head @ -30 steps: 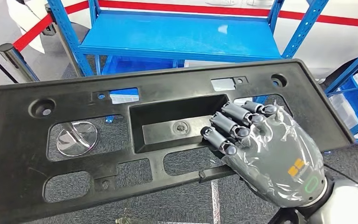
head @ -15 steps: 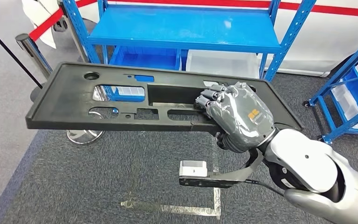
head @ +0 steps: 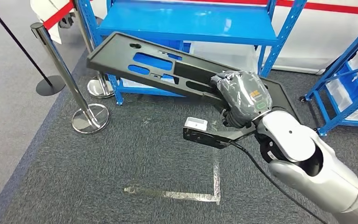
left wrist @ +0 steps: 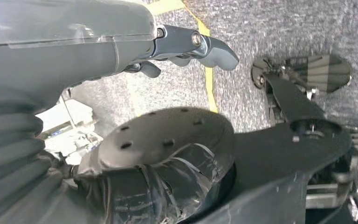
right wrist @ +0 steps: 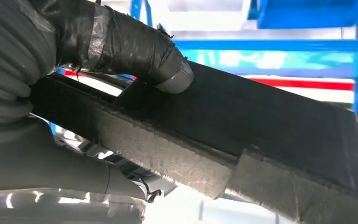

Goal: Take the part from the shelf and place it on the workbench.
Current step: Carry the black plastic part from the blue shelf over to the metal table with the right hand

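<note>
The right arm (head: 307, 163) reaches up from the lower right of the head view, and its right hand (head: 240, 95) is clamped on the near edge of the part (head: 158, 70), a long black plastic panel with cut-out slots. The right wrist view shows the thumb (right wrist: 135, 44) pressed on the panel's underside with the rest of the hand above it. The panel is in the air, tilted, running away from the hand toward the far left. The left hand (left wrist: 186, 46) hangs over the carpet with its fingers loosely curled around nothing. Beyond and left of the right hand stand two stanchion posts (head: 58, 60) on round bases. Behind the panel is the blue shelf (head: 191, 23), the panel's far end overlapping its front edge.
</note>
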### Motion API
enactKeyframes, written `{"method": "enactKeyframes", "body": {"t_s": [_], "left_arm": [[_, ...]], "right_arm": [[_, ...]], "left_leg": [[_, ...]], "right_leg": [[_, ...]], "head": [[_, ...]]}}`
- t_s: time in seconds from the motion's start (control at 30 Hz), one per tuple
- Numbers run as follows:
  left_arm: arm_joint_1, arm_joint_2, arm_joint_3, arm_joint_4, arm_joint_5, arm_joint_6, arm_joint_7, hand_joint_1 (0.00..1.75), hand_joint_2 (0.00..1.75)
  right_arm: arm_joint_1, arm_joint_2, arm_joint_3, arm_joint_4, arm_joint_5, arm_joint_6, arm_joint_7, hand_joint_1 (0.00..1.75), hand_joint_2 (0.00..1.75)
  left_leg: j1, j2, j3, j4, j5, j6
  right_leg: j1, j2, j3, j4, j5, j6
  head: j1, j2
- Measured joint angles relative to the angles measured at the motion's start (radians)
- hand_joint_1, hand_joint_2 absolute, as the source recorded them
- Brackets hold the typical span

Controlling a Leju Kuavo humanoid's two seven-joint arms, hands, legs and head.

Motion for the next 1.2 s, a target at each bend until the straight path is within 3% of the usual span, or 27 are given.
{"method": "enactKeyframes", "body": {"t_s": [0.1,0.13,0.17,0.2,0.23,0.27,0.33,0.4,0.47,0.5,0.53,0.6,0.63,0.67,0.7,0.77,0.83,0.87,0.9,0.97,1.0,1.03,1.1,1.13,1.17,1.2], "left_arm": [[0.001,0.001,0.0,0.0,0.008,0.001,0.003,0.0,1.75],[0.002,0.002,0.0,0.0,0.01,0.001,0.003,0.0,1.75],[0.002,0.002,0.0,0.0,0.01,0.001,0.003,0.0,1.75],[0.003,0.001,0.0,0.0,0.011,0.001,0.003,0.0,1.75],[0.003,0.001,0.0,0.0,0.013,0.001,0.002,0.0,1.75],[0.002,0.001,0.0,0.0,0.014,0.001,0.0,0.0,1.75],[-0.001,0.0,0.0,0.0,0.017,0.003,-0.002,0.0,1.75],[-0.002,0.0,0.0,0.0,0.018,0.004,-0.003,0.0,1.75],[0.001,0.001,0.001,0.0,0.019,0.004,-0.004,0.0,1.75],[0.003,0.001,0.001,0.0,0.019,0.004,-0.005,0.0,1.75],[0.005,0.001,0.001,0.0,0.02,0.004,-0.006,0.0,1.75],[0.006,0.001,0.002,0.0,0.02,0.004,-0.008,0.0,1.75],[0.006,0.0,0.002,0.0,0.02,0.004,-0.009,0.0,1.75],[0.006,0.0,0.002,0.0,0.021,0.004,-0.011,0.0,1.75],[0.005,0.0,0.002,0.0,0.021,0.004,-0.012,0.0,1.75],[0.004,0.0,0.002,0.0,0.021,0.004,-0.013,0.0,1.75],[0.0,0.0,0.002,0.0,0.021,0.004,-0.014,0.0,1.75],[-0.002,0.0,0.002,0.0,0.021,0.004,-0.014,0.0,1.75],[-0.003,0.0,0.002,0.0,0.021,0.004,-0.015,0.0,1.75],[-0.002,0.0,0.003,0.0,0.022,0.004,-0.015,0.0,1.75],[-0.001,-0.001,0.003,0.0,0.022,0.004,-0.015,0.0,1.75],[-0.001,-0.002,0.003,0.0,0.022,0.004,-0.015,0.0,1.75],[-0.001,-0.003,0.003,0.0,0.022,0.004,-0.015,0.0,1.75],[-0.001,-0.002,0.003,0.0,0.022,0.004,-0.015,0.0,1.75],[-0.001,-0.002,0.003,0.0,0.022,0.004,-0.015,0.0,1.75],[-0.001,-0.002,0.003,0.0,0.022,0.004,-0.016,0.0,1.75]], "right_arm": [[0.034,0.008,-0.051,0.071,0.012,-0.028,-0.025,1.75,1.75],[0.046,0.013,-0.068,0.091,0.013,-0.033,-0.032,1.75,1.75],[0.056,0.018,-0.085,0.109,0.014,-0.036,-0.038,1.75,1.75],[0.063,0.023,-0.099,0.125,0.014,-0.037,-0.045,1.75,1.75],[0.068,0.03,-0.111,0.14,0.012,-0.039,-0.052,1.75,1.75],[0.07,0.037,-0.122,0.153,0.01,-0.041,-0.059,1.75,1.75],[0.072,0.053,-0.142,0.175,0.002,-0.049,-0.073,1.75,1.75],[0.072,0.066,-0.158,0.194,-0.004,-0.061,-0.082,1.75,1.75],[0.072,0.079,-0.165,0.216,-0.008,-0.069,-0.089,1.75,1.75],[0.073,0.086,-0.166,0.225,-0.01,-0.07,-0.091,1.75,1.75],[0.073,0.092,-0.167,0.234,-0.013,-0.072,-0.094,1.75,1.75],[0.073,0.099,-0.168,0.245,-0.017,-0.074,-0.098,1.75,1.75],[0.073,0.103,-0.169,0.25,-0.021,-0.075,-0.1,1.75,1.75],[0.072,0.107,-0.169,0.256,-0.024,-0.077,-0.102,1.75,1.75],[0.072,0.112,-0.169,0.261,-0.027,-0.078,-0.104,1.75,1.75],[0.071,0.119,-0.169,0.272,-0.032,-0.079,-0.108,1.75,1.75],[0.068,0.121,-0.171,0.279,-0.035,-0.081,-0.109,1.75,1.75],[0.065,0.122,-0.173,0.283,-0.035,-0.082,-0.11,1.75,1.75],[0.062,0.125,-0.174,0.286,-0.036,-0.084,-0.11,1.75,1.75],[0.056,0.13,-0.176,0.294,-0.038,-0.089,-0.114,1.75,1.75],[0.055,0.133,-0.176,0.298,-0.04,-0.09,-0.116,1.75,1.75],[0.055,0.135,-0.176,0.302,-0.041,-0.091,-0.118,1.75,1.75],[0.054,0.138,-0.176,0.308,-0.044,-0.092,-0.121,1.75,1.75],[0.054,0.139,-0.176,0.312,-0.044,-0.092,-0.122,1.75,1.75],[0.054,0.139,-0.176,0.316,-0.045,-0.092,-0.123,1.75,1.75],[0.054,0.14,-0.176,0.32,-0.046,-0.092,-0.124,1.75,1.75]], "left_leg": [[0.001,0.002,-0.046,-0.001,0.044,0.013],[0.001,0.002,-0.065,0.001,0.058,0.014],[0.001,0.002,-0.085,0.003,0.071,0.012],[0.001,0.002,-0.104,0.006,0.084,0.01],[0.002,0.0,-0.122,0.009,0.096,0.006],[0.002,-0.002,-0.138,0.012,0.108,0.001],[0.001,-0.009,-0.159,0.011,0.133,-0.012],[0.001,-0.016,-0.167,-0.003,0.163,-0.024],[0.005,-0.025,-0.176,-0.013,0.174,-0.037],[0.007,-0.023,-0.186,0.003,0.147,-0.042],[0.009,-0.018,-0.199,0.038,0.1,-0.047],[0.01,-0.007,-0.225,0.162,-0.012,-0.055],[0.01,-0.005,-0.231,0.226,-0.037,-0.059],[0.01,-0.004,-0.228,0.272,-0.036,-0.062],[0.01,-0.002,-0.211,0.291,-0.012,-0.064],[0.01,0.021,-0.126,0.232,0.032,-0.065],[0.003,0.061,-0.015,0.09,0.0,-0.059],[-0.001,0.072,0.018,0.036,-0.023,-0.052],[-0.006,0.071,0.03,0.005,-0.035,-0.043],[-0.006,0.053,0.017,-0.004,-0.018,-0.023],[-0.004,0.044,0.008,-0.006,-0.004,-0.014],[-0.002,0.037,-0.003,-0.009,0.011,-0.005],[0.0,0.018,-0.034,-0.008,0.04,0.006],[-0.001,0.007,-0.051,-0.007,0.054,0.008],[-0.003,-0.006,-0.069,-0.005,0.067,0.008],[-0.004,-0.02,-0.087,-0.003,0.08,0.008]], "right_leg": [[-0.004,0.005,-0.028,0.151,-0.151,0.011],[-0.006,0.005,-0.031,0.208,-0.173,0.014],[-0.007,0.005,-0.025,0.247,-0.169,0.017],[-0.009,0.005,-0.006,0.254,-0.144,0.018],[-0.012,0.007,0.028,0.229,-0.115,0.018],[-0.015,0.015,0.078,0.174,-0.105,0.017],[-0.015,0.036,0.174,0.034,-0.129,0.011],[-0.007,0.04,0.205,-0.036,-0.146,0.005],[-0.01,0.021,0.188,-0.043,-0.12,-0.01],[-0.013,0.011,0.178,-0.046,-0.106,-0.02],[-0.015,0.0,0.166,-0.05,-0.092,-0.029],[-0.012,-0.017,0.137,-0.049,-0.067,-0.038],[-0.01,-0.025,0.12,-0.048,-0.055,-0.038],[-0.009,-0.034,0.102,-0.045,-0.043,-0.038],[-0.009,-0.044,0.084,-0.041,-0.032,-0.037],[-0.009,-0.062,0.051,-0.029,-0.014,-0.031],[-0.006,-0.08,0.031,-0.016,0.0,-0.021],[-0.004,-0.091,0.029,-0.015,0.007,-0.016],[-0.004,-0.103,0.027,-0.018,0.016,-0.011],[-0.006,-0.113,0.026,-0.023,0.027,0.0],[-0.008,-0.098,0.02,-0.012,0.006,0.005],[-0.01,-0.073,0.011,0.017,-0.035,0.01],[-0.012,-0.018,-0.013,0.13,-0.146,0.014],[-0.011,-0.005,-0.021,0.194,-0.182,0.014],[-0.01,0.001,-0.021,0.239,-0.193,0.012],[-0.009,0.004,-0.007,0.253,-0.181,0.009]], "head": [[0.006,0.0],[0.006,0.0],[0.006,0.0],[0.007,0.0],[0.007,0.0],[0.006,0.0],[0.004,0.0],[0.003,0.0],[0.004,0.0],[0.002,0.0],[0.0,0.0],[-0.005,0.0],[-0.006,0.0],[-0.007,0.0],[-0.008,0.0],[-0.009,0.0],[-0.009,0.0],[-0.009,0.0],[-0.009,0.0],[-0.008,0.0],[-0.007,0.0],[-0.005,0.0],[-0.003,0.0],[-0.002,0.0],[-0.002,0.0],[-0.002,0.0]]}}
